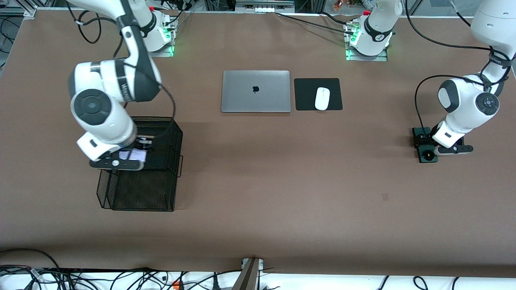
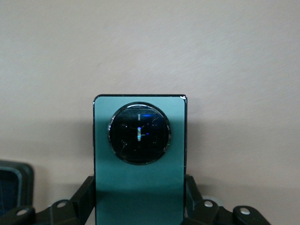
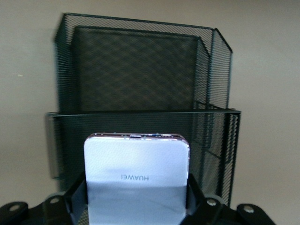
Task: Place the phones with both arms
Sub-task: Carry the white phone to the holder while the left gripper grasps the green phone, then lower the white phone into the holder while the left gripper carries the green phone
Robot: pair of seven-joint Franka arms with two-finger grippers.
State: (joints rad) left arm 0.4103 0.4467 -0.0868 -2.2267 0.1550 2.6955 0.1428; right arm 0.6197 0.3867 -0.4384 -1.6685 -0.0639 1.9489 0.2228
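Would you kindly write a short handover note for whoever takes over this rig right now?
Right pincer: shut on the white-pink phone, over the black mesh organizer at the right arm's end of the table; phone not yet released.
Left pincer: shut on the dark green phone, low at the table at the left arm's end.
Another dark phone lies beside it, partly hidden.
Done: both phones gripped.
Left: drop the white-pink one in, then bring the others.
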